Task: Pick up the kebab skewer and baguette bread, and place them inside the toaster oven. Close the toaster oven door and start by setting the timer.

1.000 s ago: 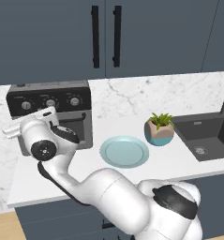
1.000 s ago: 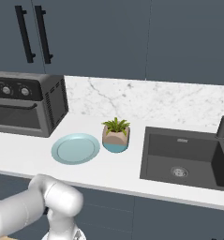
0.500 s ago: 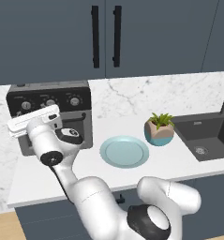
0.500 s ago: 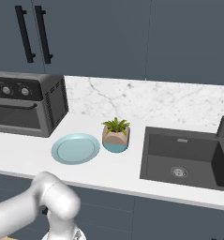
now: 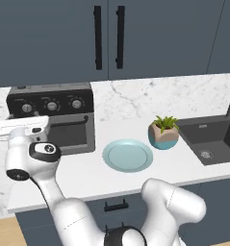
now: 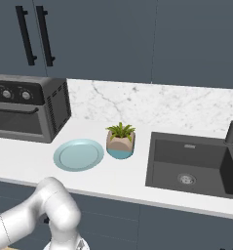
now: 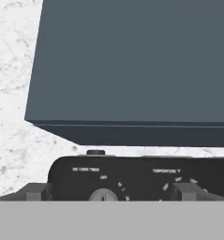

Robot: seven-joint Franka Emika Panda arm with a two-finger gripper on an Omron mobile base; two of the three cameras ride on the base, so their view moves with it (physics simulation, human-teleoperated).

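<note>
The toaster oven [image 5: 51, 120] stands at the left end of the worktop [image 5: 87, 173], against the marble wall, with its door [image 5: 70, 134] shut. Since a second ago the arm has swung its wrist slightly down and to the left: the hand that then hung tilted in front of the door now lies level before the oven's left front corner, and the arm's bulk has sunk lower in the left base view. The oven, plate and plant have not moved. The claw [image 7: 108, 191] is spread fully wide with nothing between its tips, pointing at the knob panel from just in front.

Counted: one oven with three knobs [image 5: 52, 105] in the left base view, two of them in the right base view; one pale blue plate [image 5: 128, 155], bare, beside the oven; one potted plant [image 5: 163, 132] between plate and sink [image 5: 210, 139]; two black cabinet handles [image 5: 108, 37] above.
</note>
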